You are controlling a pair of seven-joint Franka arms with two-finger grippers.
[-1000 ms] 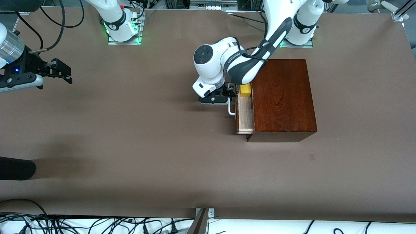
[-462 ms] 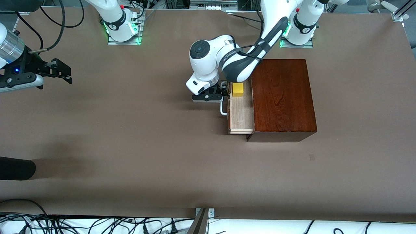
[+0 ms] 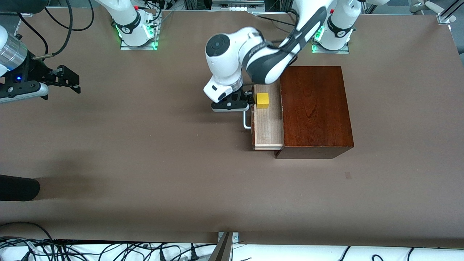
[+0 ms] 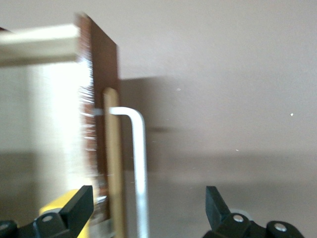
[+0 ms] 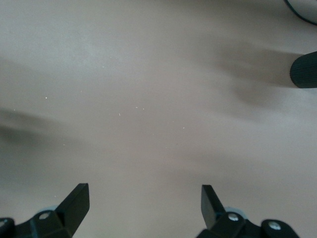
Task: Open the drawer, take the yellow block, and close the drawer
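The dark reddish-brown box stands near the left arm's base. Its drawer is pulled partly out toward the right arm's end and shows its pale interior. The yellow block lies in the drawer against its front panel. My left gripper is open at the white handle. In the left wrist view the gripper straddles the handle bar and the drawer front, with the yellow block by one finger. My right gripper waits open over bare table.
A black cylinder lies at the table's edge at the right arm's end, and also shows in the right wrist view. Cables run along the edge nearest the front camera. Brown table spreads between the box and the right gripper.
The drawer has slid farther out toward the right arm's end, with my left gripper moving along at the handle. The whole yellow block now shows. The right arm has not moved.
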